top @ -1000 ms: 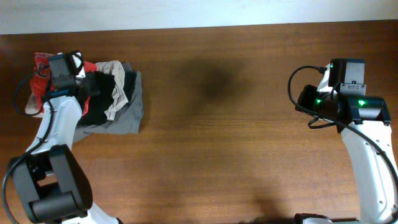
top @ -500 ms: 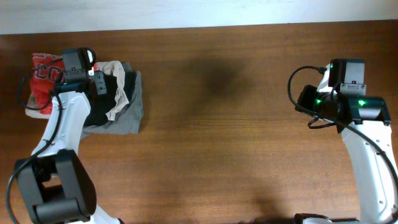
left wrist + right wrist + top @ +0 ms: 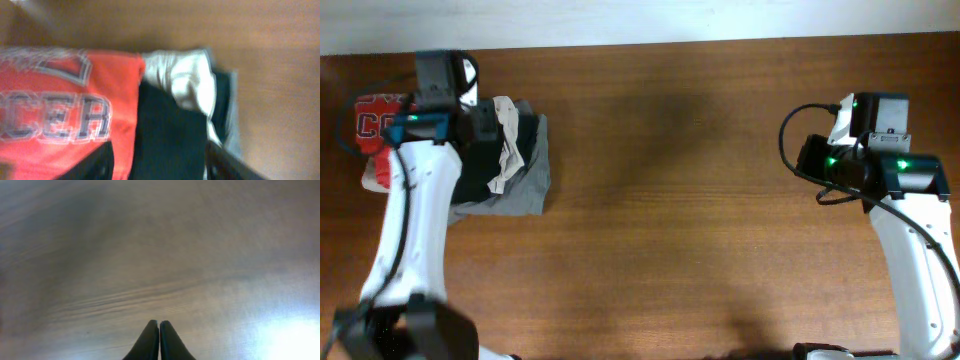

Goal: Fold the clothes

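The clothes, a red-orange T-shirt (image 3: 368, 122) with white block lettering (image 3: 60, 120) facing up, lie folded at the table's far left, against the pile of other garments. My left gripper (image 3: 160, 157) hovers open over the seam between the red shirt and a black garment (image 3: 170, 135). Its dark fingers (image 3: 227, 162) show at the bottom edge with nothing pinched between them. In the overhead view the left arm (image 3: 420, 180) covers part of the shirt and the pile. My right gripper (image 3: 159, 326) is shut and empty above bare wood at the far right.
Next to the shirt lies a pile of black (image 3: 480, 150), beige (image 3: 505, 140) and grey (image 3: 525, 185) garments. The right arm (image 3: 880, 170) stands near the table's right edge. The table's far edge (image 3: 640, 42) meets a pale wall.
My left gripper has opened and let go of the red shirt, and the wrist has drawn towards the far edge. The shirt now lies further left with its lettering showing. The right arm has stayed still.
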`<state>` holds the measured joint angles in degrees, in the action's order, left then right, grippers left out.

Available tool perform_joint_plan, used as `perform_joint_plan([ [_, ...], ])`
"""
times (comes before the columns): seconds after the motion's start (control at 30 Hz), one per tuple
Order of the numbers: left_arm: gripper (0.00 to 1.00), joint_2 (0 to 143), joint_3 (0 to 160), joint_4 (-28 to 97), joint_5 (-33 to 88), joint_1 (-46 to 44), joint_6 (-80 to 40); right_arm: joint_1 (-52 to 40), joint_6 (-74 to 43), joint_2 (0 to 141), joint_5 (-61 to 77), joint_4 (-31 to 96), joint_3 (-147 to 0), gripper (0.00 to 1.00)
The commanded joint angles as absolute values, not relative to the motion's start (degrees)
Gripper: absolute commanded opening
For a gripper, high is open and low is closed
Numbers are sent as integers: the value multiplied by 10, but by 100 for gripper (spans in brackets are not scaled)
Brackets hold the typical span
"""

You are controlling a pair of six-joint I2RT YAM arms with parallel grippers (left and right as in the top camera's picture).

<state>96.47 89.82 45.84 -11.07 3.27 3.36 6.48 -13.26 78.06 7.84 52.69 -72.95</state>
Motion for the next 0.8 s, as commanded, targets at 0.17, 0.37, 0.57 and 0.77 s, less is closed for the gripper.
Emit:
perform_joint_plan([
  [0.17,99,781,1039,698,-108,27,35,68,37,745,345,534,-873,29],
  [0.37,99,686,1039,783,-108,27,35,68,57,676,360,536,-884,64],
  [0.57,99,634,1039,759,-97,27,35,68,55,639,358,556,-884,99],
  [0.77,99,622,1039,771,-97,27,35,68,55,637,368,592,-884,99],
])
